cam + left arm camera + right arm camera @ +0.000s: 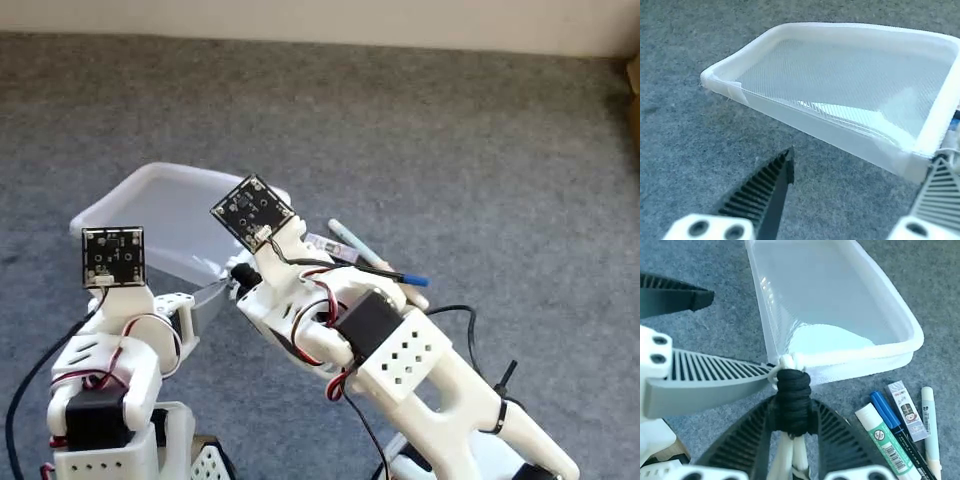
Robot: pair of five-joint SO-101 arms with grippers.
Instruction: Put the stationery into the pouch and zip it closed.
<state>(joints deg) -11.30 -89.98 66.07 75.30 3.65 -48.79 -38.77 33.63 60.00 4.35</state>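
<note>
The pouch, white mesh with its mouth closed, lies on grey carpet. The left gripper is spread wide. Its black toothed finger is over bare carpet, and its grey finger is just beside the pouch's near corner.

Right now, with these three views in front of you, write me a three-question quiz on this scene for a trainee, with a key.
1. True or false: the stationery is already inside the pouch.
2. Multiple choice: the right gripper is shut on A) nothing, B) the black cord pull at the pouch's corner, C) a pair of scissors.
3. Fill in: the left gripper is ____ (open or shut).

Key: 1 false, the items lie on the carpet beside the pouch; 2 B; 3 open.
</note>
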